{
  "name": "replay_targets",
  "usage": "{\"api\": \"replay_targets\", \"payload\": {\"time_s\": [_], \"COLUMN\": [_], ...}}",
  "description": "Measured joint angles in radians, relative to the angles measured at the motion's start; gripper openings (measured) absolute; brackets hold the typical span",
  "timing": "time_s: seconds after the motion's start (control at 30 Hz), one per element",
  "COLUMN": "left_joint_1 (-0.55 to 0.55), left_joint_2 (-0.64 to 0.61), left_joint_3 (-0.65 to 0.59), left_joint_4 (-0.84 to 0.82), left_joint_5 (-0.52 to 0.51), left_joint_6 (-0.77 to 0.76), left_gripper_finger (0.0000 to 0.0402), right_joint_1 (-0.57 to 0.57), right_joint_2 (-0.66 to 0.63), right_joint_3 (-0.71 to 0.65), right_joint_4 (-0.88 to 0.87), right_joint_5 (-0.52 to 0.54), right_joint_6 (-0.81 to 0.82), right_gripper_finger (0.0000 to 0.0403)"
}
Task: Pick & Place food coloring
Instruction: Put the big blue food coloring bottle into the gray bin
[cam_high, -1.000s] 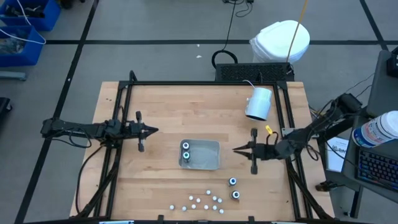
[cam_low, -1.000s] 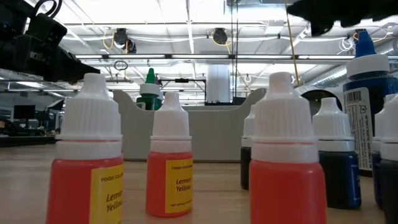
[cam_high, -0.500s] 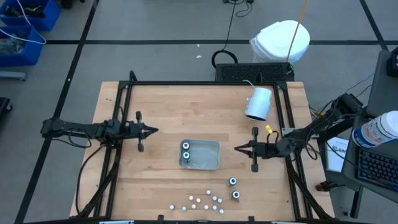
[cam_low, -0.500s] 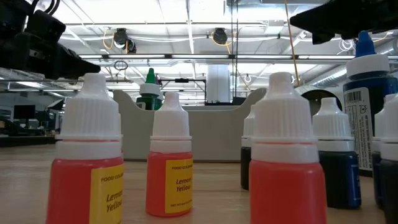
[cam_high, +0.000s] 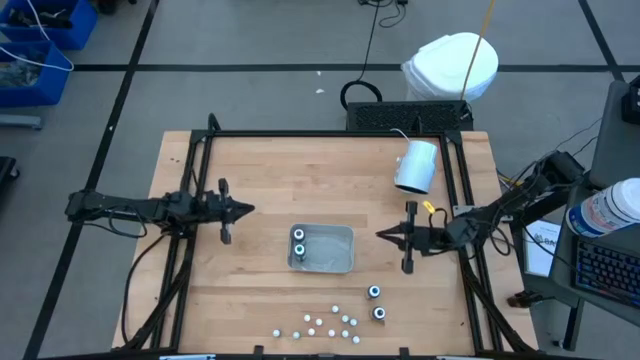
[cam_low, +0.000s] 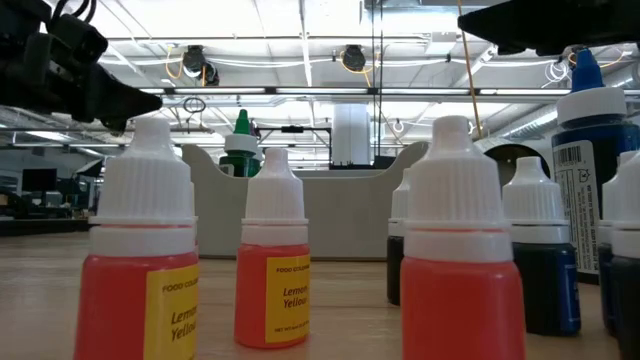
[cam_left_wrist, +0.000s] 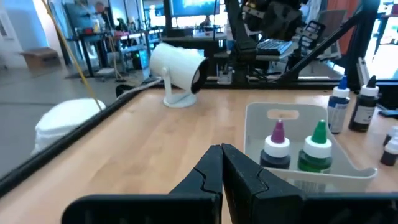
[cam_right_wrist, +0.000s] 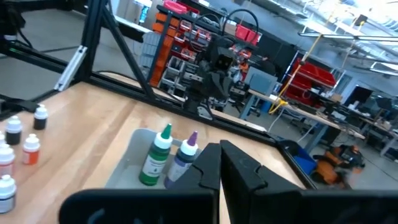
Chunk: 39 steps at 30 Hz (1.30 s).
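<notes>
Two food coloring bottles, one green-tipped (cam_left_wrist: 317, 149) and one purple-tipped (cam_left_wrist: 277, 146), stand upright in a grey tray (cam_high: 332, 252) at the table's middle. Two more dark bottles (cam_high: 374, 292) (cam_high: 380, 313) stand on the wood to the tray's near right. My left gripper (cam_high: 250, 209) is shut and points level at the tray from the table's left side, a hand's width short of it. My right gripper (cam_high: 380, 236) is also shut and points level at the tray from the right side. Neither holds anything.
Several small white-capped bottles (cam_high: 322, 324) stand in a cluster by the near edge; the low view shows orange ones (cam_low: 145, 250) and dark ones (cam_low: 535, 250). A white cylinder on a foot (cam_high: 417, 165) sits at the far right. A black frame (cam_high: 300, 134) rims the table.
My right gripper has rolled a little about the line it points along, staying beside the tray. The bottles and the tray have not moved.
</notes>
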Motion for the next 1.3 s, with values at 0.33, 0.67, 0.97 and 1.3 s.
{"api": "replay_targets", "payload": {"time_s": [0.33,0.67,0.97,1.3], "left_joint_1": [0.000,0.000,0.000,0.001], "left_joint_2": [0.000,0.000,0.000,0.000], "left_joint_3": [0.000,0.000,0.000,0.000], "left_joint_4": [0.272,0.201,0.372,0.560], "left_joint_5": [0.050,0.185,0.184,0.184], "left_joint_6": [0.011,0.254,0.400,0.382], "left_gripper_finger": [0.0010,0.0010,0.0010,0.0010], "right_joint_1": [-0.008,-0.006,-0.027,-0.026], "right_joint_2": [0.000,0.000,0.017,0.077], "right_joint_3": [0.000,0.000,0.000,0.000], "right_joint_4": [-0.006,-0.002,-0.009,-0.018], "right_joint_5": [0.000,0.000,0.004,0.000], "right_joint_6": [0.045,0.005,-0.005,0.114], "right_gripper_finger": [0.0000,0.0000,0.0000,0.0000]}}
